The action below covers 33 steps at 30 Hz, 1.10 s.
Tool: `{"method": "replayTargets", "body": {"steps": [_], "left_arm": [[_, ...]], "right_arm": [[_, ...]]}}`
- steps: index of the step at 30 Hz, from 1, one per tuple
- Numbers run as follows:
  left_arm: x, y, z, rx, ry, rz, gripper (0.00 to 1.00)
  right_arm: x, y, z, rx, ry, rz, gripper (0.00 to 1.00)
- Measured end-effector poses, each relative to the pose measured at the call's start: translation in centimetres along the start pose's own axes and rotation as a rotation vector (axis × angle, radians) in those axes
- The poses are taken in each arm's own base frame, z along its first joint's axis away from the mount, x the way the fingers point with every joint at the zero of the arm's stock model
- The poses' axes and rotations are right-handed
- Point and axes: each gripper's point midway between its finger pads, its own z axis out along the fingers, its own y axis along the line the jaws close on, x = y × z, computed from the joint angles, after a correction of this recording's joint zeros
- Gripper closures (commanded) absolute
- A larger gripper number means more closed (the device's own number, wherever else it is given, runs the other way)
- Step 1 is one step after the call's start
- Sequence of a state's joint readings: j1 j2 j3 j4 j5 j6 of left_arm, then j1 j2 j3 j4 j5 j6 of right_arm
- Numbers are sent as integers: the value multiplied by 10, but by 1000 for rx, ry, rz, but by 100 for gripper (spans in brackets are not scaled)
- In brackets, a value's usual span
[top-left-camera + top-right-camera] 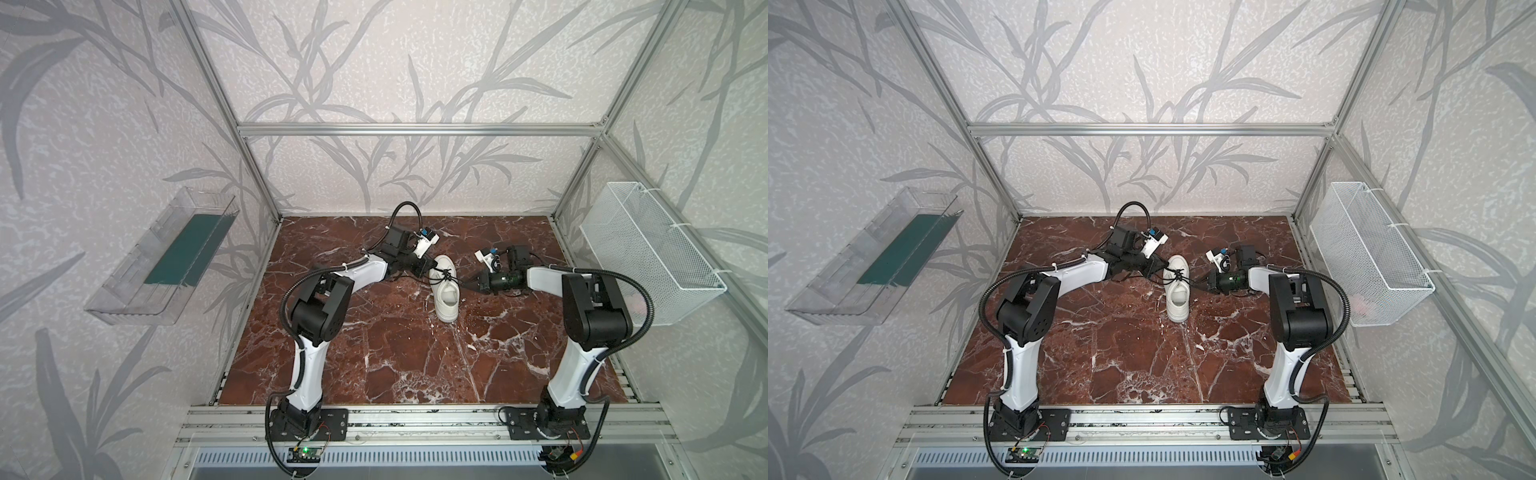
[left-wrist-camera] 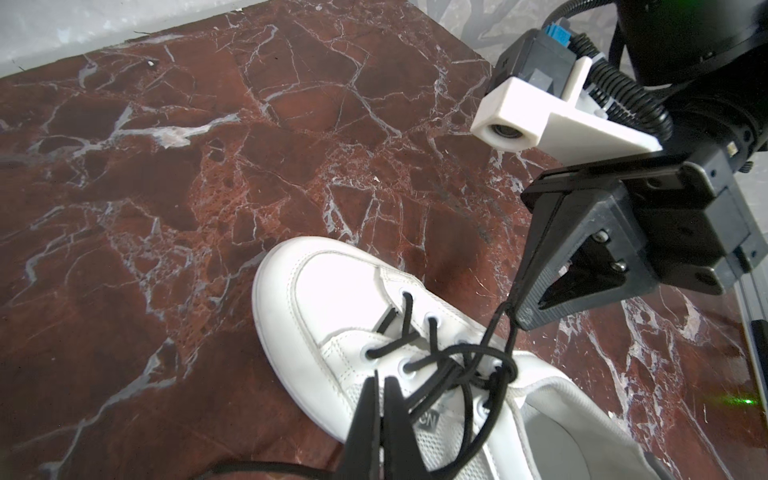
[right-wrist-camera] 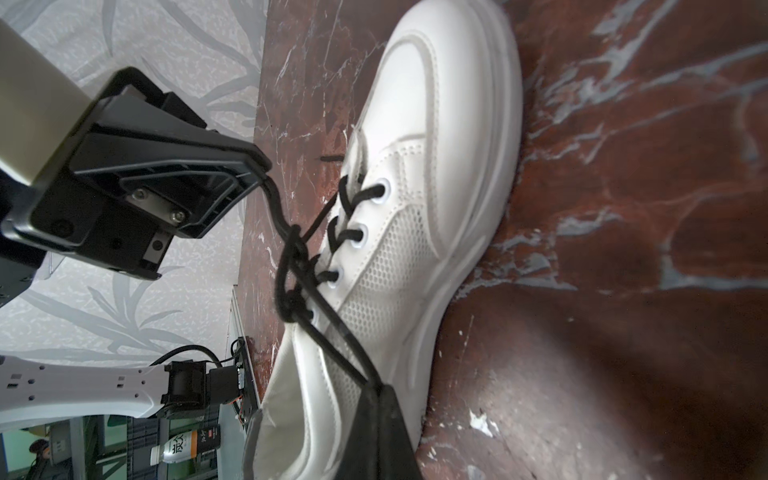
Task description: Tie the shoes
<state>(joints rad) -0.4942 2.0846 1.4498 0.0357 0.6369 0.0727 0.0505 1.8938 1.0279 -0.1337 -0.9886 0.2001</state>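
The left gripper (image 3: 262, 176) is pinched tight on a strand of the black laces (image 2: 432, 357), with its tip right at the left side of the shoe (image 1: 445, 297). The right gripper (image 2: 519, 313) is clamped the same way on another strand, just off the shoe's right side. From both tips the strands run in to a small knot (image 3: 293, 303) that sits over the eyelets, above the tongue.

The white shoe stands on its thick sole between the two grippers, toe pointing far and heel near. It is about midway across the red-brown marble table (image 1: 374, 353) and somewhat toward the far edge.

Off the table, a white wire basket (image 1: 648, 249) hangs on the right. A clear tray (image 1: 166, 257) with a green bottom hangs on the left.
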Motion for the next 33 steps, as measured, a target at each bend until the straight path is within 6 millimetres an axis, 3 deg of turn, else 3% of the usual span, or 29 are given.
{"method": "replayTargets", "body": {"steps": [11,33], "left_arm": [[2,12,-3,-58,9,-4,100],[10,30,-10,-90,5,-81,100]], "right_arm": [[4,-20,-14,87,-62,83,100],[7,-24,-43,129,-154,87,100]]}}
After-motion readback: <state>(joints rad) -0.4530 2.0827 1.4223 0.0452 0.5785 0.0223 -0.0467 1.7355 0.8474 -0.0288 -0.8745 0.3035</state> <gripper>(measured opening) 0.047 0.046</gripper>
